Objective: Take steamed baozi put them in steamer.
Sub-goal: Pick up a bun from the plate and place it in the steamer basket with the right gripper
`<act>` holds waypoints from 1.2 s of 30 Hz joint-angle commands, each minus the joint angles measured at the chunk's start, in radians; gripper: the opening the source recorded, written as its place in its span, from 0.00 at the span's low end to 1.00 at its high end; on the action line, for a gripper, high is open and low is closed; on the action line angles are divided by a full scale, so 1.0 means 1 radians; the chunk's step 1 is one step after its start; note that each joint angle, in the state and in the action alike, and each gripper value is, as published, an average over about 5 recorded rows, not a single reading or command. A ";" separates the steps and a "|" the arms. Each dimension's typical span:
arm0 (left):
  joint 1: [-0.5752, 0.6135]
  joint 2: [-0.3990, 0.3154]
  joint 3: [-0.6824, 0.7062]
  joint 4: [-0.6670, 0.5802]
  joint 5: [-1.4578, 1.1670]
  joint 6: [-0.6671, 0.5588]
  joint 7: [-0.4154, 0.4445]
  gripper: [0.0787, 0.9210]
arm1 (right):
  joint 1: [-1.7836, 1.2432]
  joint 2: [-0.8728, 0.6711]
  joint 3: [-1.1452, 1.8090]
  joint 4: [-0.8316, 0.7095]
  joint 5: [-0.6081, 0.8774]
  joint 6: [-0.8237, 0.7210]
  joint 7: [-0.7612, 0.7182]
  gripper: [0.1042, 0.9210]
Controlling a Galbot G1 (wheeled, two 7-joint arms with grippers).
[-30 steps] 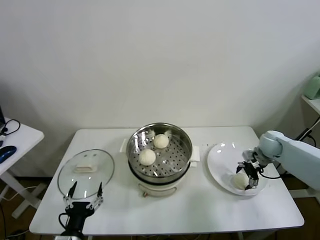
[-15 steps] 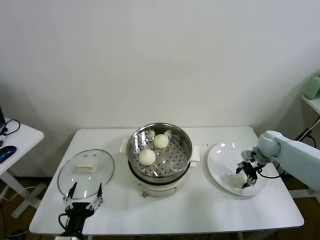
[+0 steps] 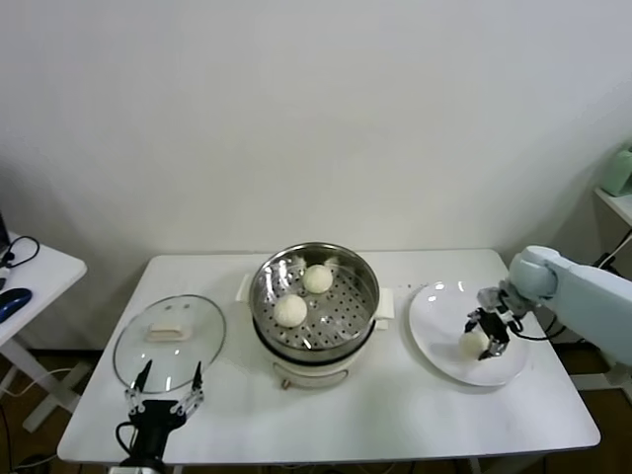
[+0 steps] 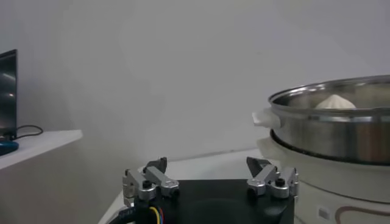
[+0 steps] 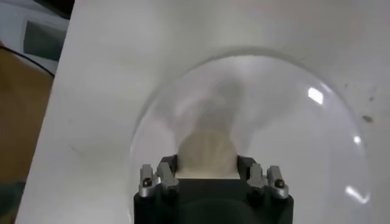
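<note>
While the left gripper (image 3: 165, 388) is sitting parked with fingers spread by the glass lid (image 3: 170, 343), the right gripper (image 3: 481, 336) is clasping a baozi (image 3: 472, 343) over the white plate (image 3: 434, 331); two baozi are lying in the steamer (image 3: 314, 293).

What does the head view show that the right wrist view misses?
Head view only: large shiny stainless-steel steamer holding two round cream-white baozi, round glass lid, parked left gripper. Right wrist view only: a close look at the bun between the gripper's fingers. Both: right gripper shut on third baozi over flat white plate.
</note>
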 commanded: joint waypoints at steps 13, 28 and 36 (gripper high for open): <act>0.006 -0.003 0.011 -0.005 0.024 0.003 -0.001 0.88 | 0.723 0.247 -0.301 0.366 -0.096 0.306 -0.038 0.66; 0.019 0.004 -0.003 -0.019 0.037 0.010 0.000 0.88 | 0.430 0.486 -0.118 0.404 -0.456 0.425 -0.019 0.66; 0.012 0.021 0.002 -0.026 0.052 0.027 0.000 0.88 | 0.294 0.556 -0.111 0.410 -0.540 0.442 -0.012 0.66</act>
